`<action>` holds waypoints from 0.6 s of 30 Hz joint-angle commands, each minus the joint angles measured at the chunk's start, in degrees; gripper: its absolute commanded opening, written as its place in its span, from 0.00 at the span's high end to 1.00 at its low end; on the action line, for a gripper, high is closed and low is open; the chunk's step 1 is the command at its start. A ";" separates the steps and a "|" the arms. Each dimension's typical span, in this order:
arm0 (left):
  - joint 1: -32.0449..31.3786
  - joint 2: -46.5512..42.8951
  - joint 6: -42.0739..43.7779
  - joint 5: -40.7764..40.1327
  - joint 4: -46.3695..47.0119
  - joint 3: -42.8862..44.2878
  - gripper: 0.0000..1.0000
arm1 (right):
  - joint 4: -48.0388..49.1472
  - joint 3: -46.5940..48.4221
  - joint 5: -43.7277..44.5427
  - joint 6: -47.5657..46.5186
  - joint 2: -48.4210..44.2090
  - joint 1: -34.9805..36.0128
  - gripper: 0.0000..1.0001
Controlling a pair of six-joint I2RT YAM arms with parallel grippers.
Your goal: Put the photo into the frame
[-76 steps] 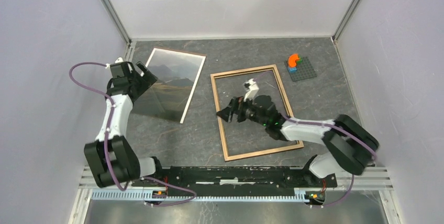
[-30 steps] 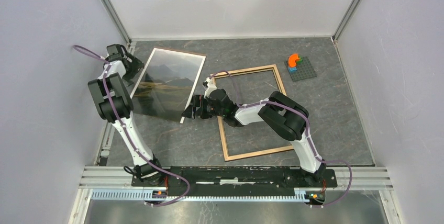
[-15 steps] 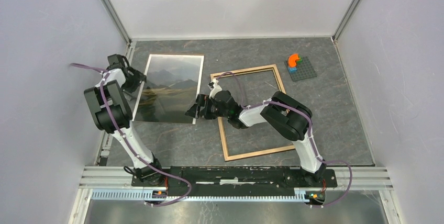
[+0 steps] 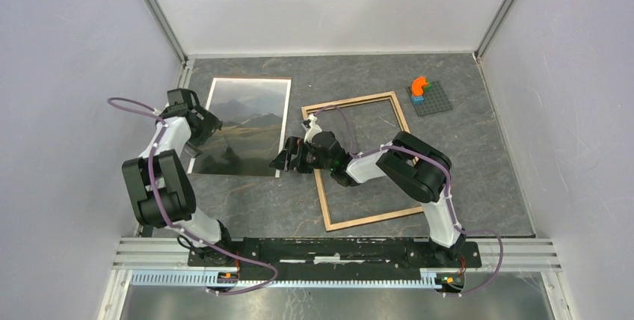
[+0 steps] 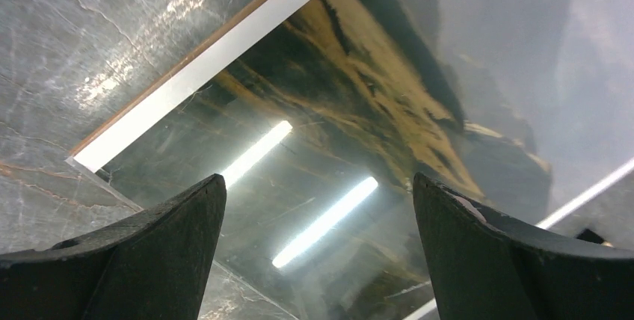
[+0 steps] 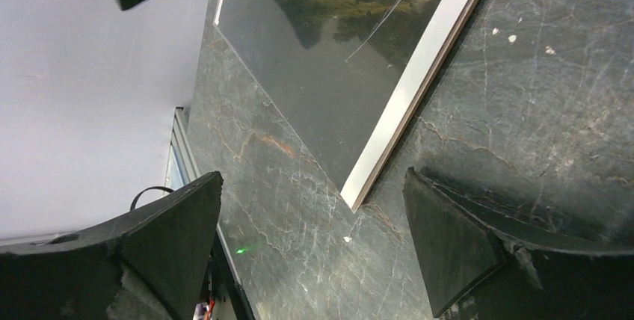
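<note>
The left claw (image 4: pixel 202 127) and right claw (image 4: pixel 282 161) stood open, flanking the photo (image 4: pixel 243 122) lying flat on the table (image 4: pixel 463 155) beside the frame (image 4: pixel 351 100), likely to grip its edges.

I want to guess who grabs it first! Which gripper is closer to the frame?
Right. The right gripper hovers just left of the frame, at a corner of the photo. The left gripper is farther away, over the photo's left edge.
</note>
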 commanded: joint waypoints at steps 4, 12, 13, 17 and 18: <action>0.15 4.27 -0.66 3.17 2.87 -2.82 0.00 | 1.79 1.28 -2.37 1.78 1.49 -0.09 0.05; 0.20 4.91 -0.81 3.06 4.10 -5.85 0.00 | 2.35 3.29 -2.99 4.70 3.43 0.26 0.06; 0.26 5.02 -0.70 3.12 4.14 -5.97 0.00 | 2.43 3.38 -3.18 5.10 3.50 0.29 0.06; 0.26 5.27 -0.71 3.24 4.21 -6.11 0.00 | 4.31 3.31 -3.93 7.05 3.66 0.27 0.06; 0.24 5.41 -0.64 3.15 4.14 -6.07 0.00 | 5.43 3.17 -4.20 7.66 3.65 0.25 0.06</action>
